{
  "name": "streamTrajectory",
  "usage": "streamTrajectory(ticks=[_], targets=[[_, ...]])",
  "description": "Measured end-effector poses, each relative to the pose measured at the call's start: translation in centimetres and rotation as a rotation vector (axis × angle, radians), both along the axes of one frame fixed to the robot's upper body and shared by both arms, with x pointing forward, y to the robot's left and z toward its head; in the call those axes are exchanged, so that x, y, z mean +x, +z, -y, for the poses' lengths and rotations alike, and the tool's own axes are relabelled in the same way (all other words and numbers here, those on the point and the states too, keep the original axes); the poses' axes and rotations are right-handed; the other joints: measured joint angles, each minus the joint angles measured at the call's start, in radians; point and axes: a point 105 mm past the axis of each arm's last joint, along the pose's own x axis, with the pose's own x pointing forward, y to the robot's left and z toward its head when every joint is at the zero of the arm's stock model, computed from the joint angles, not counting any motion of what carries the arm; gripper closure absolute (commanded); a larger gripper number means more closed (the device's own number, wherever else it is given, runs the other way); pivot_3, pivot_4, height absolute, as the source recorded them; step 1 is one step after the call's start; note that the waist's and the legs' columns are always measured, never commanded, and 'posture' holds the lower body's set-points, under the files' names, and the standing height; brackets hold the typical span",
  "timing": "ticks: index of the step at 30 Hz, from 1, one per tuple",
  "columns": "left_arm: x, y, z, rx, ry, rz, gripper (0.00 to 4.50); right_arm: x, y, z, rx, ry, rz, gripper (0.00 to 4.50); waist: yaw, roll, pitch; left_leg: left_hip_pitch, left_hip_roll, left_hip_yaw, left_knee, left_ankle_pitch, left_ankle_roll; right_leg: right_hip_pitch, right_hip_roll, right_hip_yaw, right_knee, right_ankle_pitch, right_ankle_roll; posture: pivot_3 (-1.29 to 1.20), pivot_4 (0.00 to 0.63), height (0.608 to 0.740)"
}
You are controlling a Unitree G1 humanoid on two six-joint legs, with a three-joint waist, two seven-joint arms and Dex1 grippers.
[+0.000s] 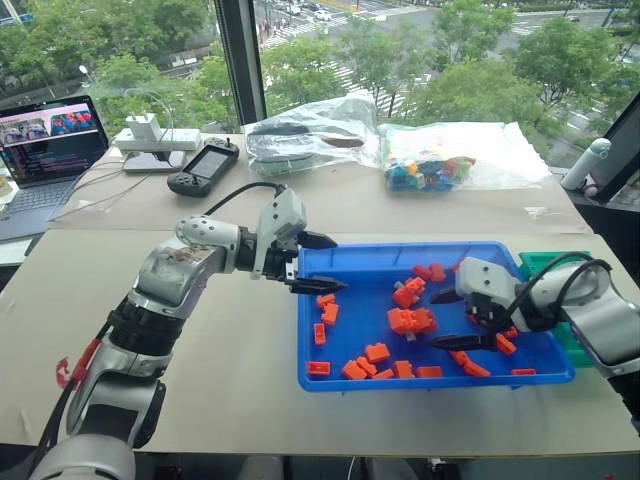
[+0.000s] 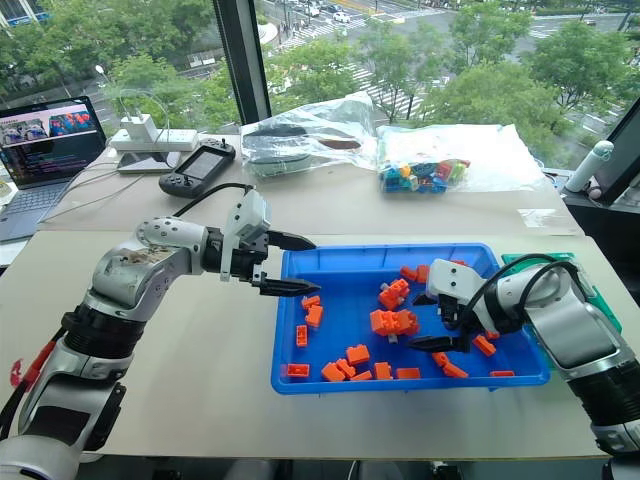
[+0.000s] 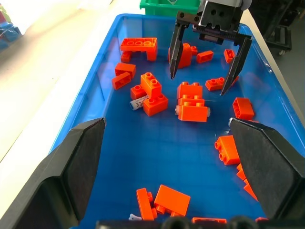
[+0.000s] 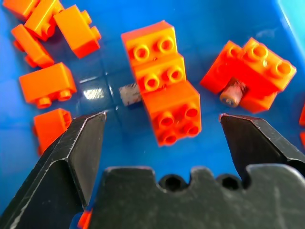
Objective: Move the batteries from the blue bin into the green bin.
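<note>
A: Nearest, the right gripper (image 4: 162, 143) has its fingers spread wide, empty, over orange bricks (image 4: 164, 78) in the blue bin (image 1: 340, 262).

B: Batteries?

A: Two batteries (image 4: 127, 93) lie half-hidden under bricks there. The left gripper (image 1: 318, 263), fingers wide, hangs at the rim. The green bin (image 1: 545, 262) sits just beyond.

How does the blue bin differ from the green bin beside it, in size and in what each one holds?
Colour: the blue bin is bright blue, the green bin is green.
Size: the blue bin is much larger than the green bin.
Contents: the blue bin holds orange bricks and two batteries. The green bin's inside is mostly hidden, so I cannot tell.
Both are rectangular plastic bins, side by side on the same table.
</note>
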Motion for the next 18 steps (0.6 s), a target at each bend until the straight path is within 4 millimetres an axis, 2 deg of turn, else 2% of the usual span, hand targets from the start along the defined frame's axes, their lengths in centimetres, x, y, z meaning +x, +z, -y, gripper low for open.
streamTrajectory(ticks=[4,8,12,14,18], targets=[[0.0,-0.1,-0.2,0.004,0.012,0.001,0.00,0.6,-0.1,-0.6,0.031,0.015,0.002,0.04,0.000,0.000,0.000,0.000,0.000,0.000,0.000,0.000,0.000,0.000,0.000,0.000,0.000,0.000,0.000,0.00,0.150,0.732],[0.0,-0.1,-0.3,0.008,0.020,0.008,0.00,0.6,-0.4,-0.8,0.048,0.017,-0.012,1.07,0.001,0.000,0.000,0.000,0.000,0.000,0.000,0.000,0.000,0.000,0.000,0.000,0.000,0.000,0.000,0.00,0.150,0.732],[-0.2,-0.2,-0.4,0.015,0.017,0.007,0.00,0.0,-0.5,-0.9,0.062,0.025,-0.042,2.49,0.001,0.000,0.000,0.000,0.000,0.000,0.000,0.000,0.000,0.000,0.000,0.000,0.000,0.000,0.000,0.00,0.150,0.732],[-0.2,-0.2,-0.5,0.020,0.014,0.006,0.00,-0.1,-0.1,-0.9,0.087,0.007,-0.046,3.05,0.001,0.000,0.000,0.000,0.000,0.000,0.000,0.000,0.000,0.000,0.000,0.000,0.000,0.000,0.000,0.00,0.150,0.732],[-0.1,-0.2,-0.8,0.026,0.010,0.000,0.00,-0.4,1.3,-0.3,0.120,-0.026,-0.033,3.05,0.002,0.000,0.000,0.000,0.000,0.000,0.000,0.000,0.000,0.000,0.000,0.000,0.000,0.000,0.000,0.00,0.150,0.732]])
